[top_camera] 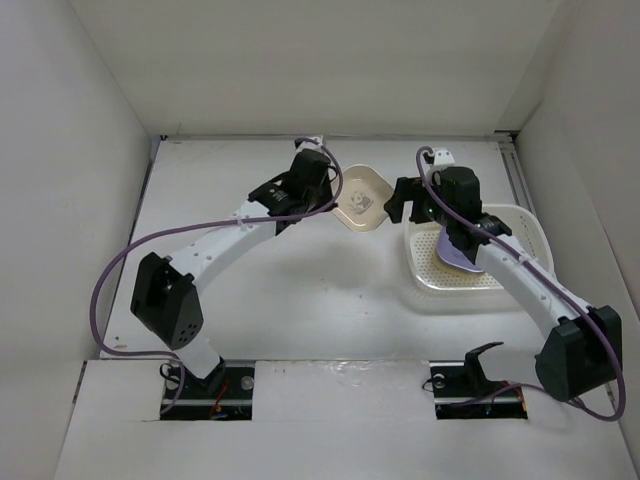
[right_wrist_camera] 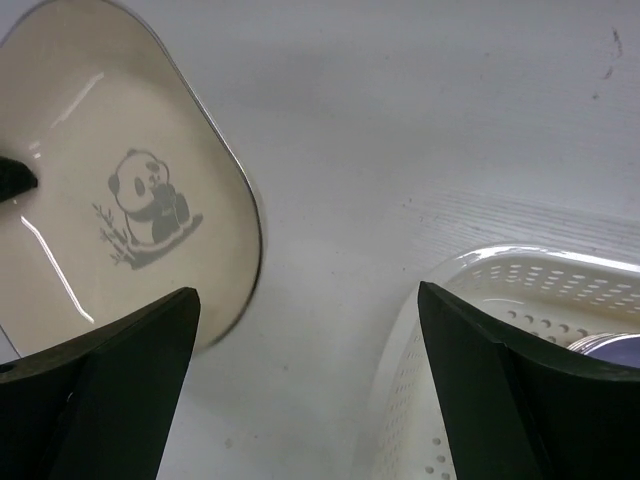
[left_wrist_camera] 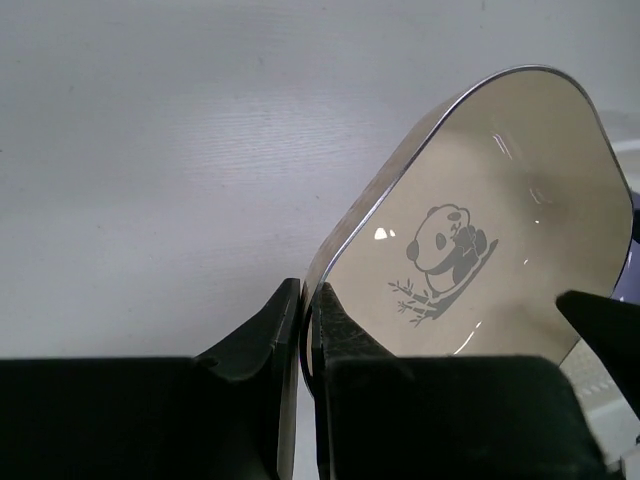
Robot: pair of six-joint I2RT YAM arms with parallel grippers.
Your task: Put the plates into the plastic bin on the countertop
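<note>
Clamping the rim of a cream rounded-square plastic plate (left_wrist_camera: 500,180), the left claw (left_wrist_camera: 305,295) presses its two black fingers together on the dish's left corner, one finger on each face. The plate hangs tilted above the flat white countertop (top_camera: 300,300), near the middle of the overhead view, between the two arms. At its centre is a grey panda print (left_wrist_camera: 447,250): the animal sits beside a sprig of bamboo, and no lettering can be read on it.

The right claw (right_wrist_camera: 307,292) stands with its fingers spread wide and nothing between them. It is level with the far left corner of the white rectangular perforated plastic bin (right_wrist_camera: 480,265). One of its fingers lies just beside the far edge of the cream plate, but whether it touches cannot be told.

Inside the bin rests a purple plate (top_camera: 455,250), partly hidden under the right arm.
</note>
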